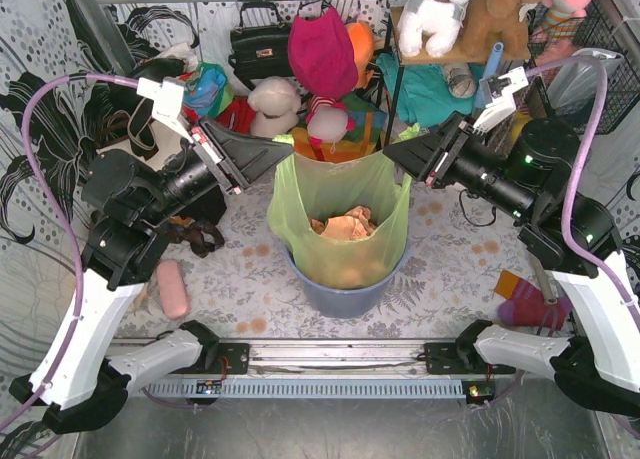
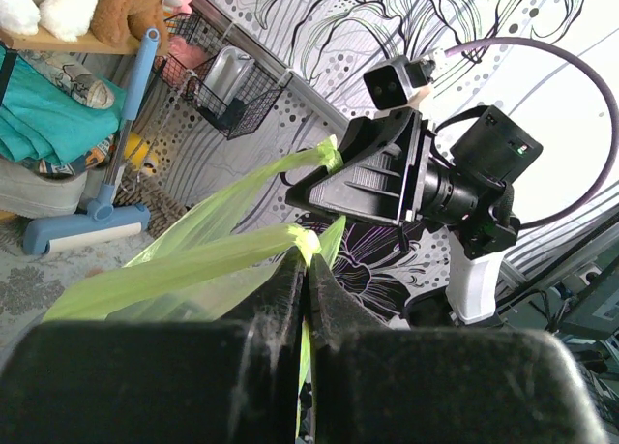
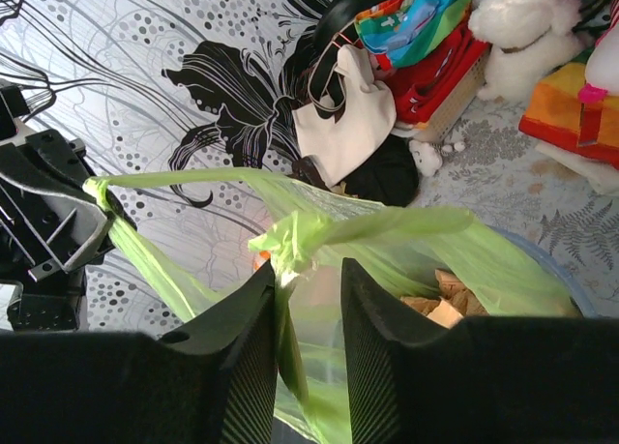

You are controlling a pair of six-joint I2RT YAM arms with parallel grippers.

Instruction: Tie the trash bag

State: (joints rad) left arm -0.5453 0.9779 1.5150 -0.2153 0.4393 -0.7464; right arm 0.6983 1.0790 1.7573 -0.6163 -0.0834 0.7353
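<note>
Trash bag (image 1: pixel 340 204) sits in blue bin (image 1: pixel 340 294), frame center. Left gripper (image 1: pixel 285 151) pinched shut on bag's left rim; right gripper (image 1: pixel 392 156) part-open, rim bunched betw. its fingers, grip unclear.

Floral-patterned tabletop (image 1: pixel 250 279); blue-grey bin (image 1: pixel 340 297) at centre, pink case (image 1: pixel 172 289) near left, red-orange sock (image 1: pixel 525 304) near right, clutter along back.

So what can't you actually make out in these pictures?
- Top view: the bin is mostly wrapped by the trash bag; the contents under the crumpled paper are hidden.
- Left wrist view: the left gripper blocks the lower frame, hiding the bag's body.
- Right wrist view: whether the right gripper truly pinches the plastic or just brackets it is unclear.
</note>
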